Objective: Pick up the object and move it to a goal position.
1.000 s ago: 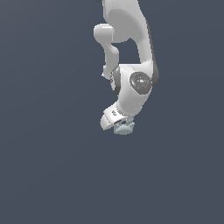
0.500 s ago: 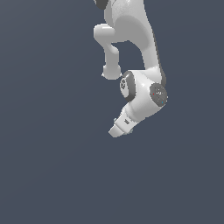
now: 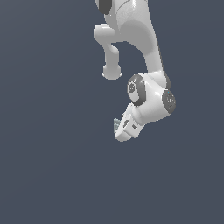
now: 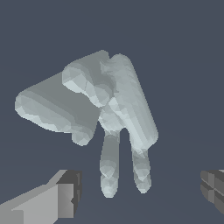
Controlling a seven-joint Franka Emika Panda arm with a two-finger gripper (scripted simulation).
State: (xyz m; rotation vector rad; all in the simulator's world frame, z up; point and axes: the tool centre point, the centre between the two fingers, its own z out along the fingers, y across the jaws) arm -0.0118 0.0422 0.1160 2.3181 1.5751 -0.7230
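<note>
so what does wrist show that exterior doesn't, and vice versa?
Wrist only: the object's full lumpy shape with two prongs, and both fingertips standing apart with the prongs between them, not touching. Exterior only: the whole arm bending down to the gripper, which hides most of the object. Both: pale blue-grey object, plain dark background.

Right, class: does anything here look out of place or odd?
Nothing looks damaged or spilled. Only oddity: the fingers stand wide apart, neither touching the object ahead of them.
</note>
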